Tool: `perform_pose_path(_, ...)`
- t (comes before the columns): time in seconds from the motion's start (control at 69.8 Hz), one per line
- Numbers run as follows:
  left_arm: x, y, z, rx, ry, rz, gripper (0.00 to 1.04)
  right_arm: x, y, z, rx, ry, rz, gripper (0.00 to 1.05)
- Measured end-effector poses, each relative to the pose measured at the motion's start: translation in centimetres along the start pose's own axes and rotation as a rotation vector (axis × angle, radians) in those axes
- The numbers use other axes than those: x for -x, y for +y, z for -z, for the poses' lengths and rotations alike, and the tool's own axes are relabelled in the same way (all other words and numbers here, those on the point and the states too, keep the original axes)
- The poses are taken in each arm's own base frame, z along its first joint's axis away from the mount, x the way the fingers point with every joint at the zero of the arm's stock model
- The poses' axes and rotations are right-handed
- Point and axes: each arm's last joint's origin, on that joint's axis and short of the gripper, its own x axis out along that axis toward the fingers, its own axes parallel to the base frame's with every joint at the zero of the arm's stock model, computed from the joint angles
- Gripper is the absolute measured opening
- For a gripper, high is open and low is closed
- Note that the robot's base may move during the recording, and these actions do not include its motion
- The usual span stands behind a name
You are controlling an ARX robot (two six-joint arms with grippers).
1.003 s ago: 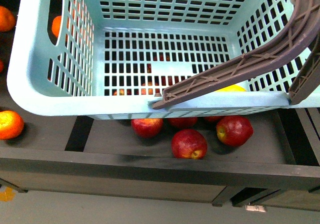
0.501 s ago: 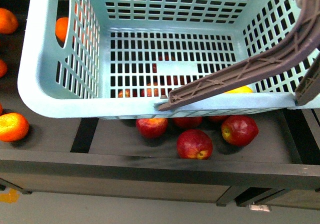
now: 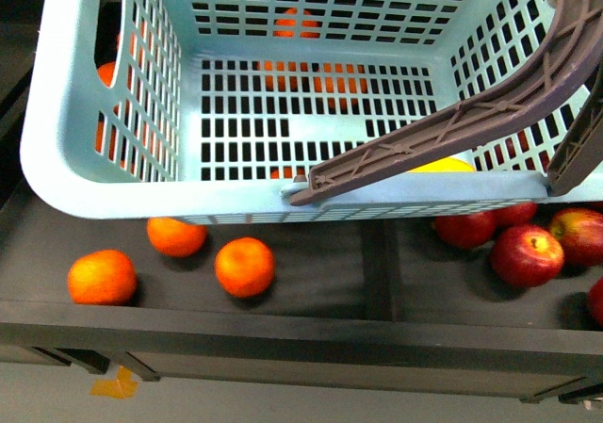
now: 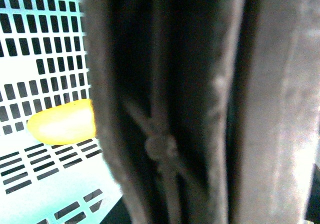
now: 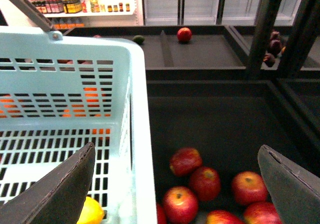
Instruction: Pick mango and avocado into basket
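The mango [image 3: 438, 166] lies in the near right corner of the basket [image 3: 57, 112], partly behind the brown handle [image 3: 452, 131]. The right claw [image 5: 176, 149] hangs with its fingers wide apart, straddling the basket's right wall. The mango sits just beside the finger over the basket, and apples [image 5: 200, 184] lie below the other. The avocado [image 5: 138, 39] lies far off on a dark shelf. The blurred handle fills the left wrist view, so the left claw's state cannot be told.

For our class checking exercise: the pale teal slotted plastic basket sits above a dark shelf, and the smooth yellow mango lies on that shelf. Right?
No. The smooth yellow mango lies on the slotted floor inside the pale teal plastic basket, not on the shelf; the left wrist view shows it.
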Motion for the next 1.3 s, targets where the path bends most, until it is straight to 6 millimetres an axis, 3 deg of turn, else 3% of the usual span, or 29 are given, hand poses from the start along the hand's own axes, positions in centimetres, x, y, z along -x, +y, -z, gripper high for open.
perform_pose_path(1.303, 0.00, -0.07, 0.03, 0.000, 0.002, 0.003, 0.13, 0.00, 0.01, -0.04, 0.000, -0.002, -0.001, 0.96)
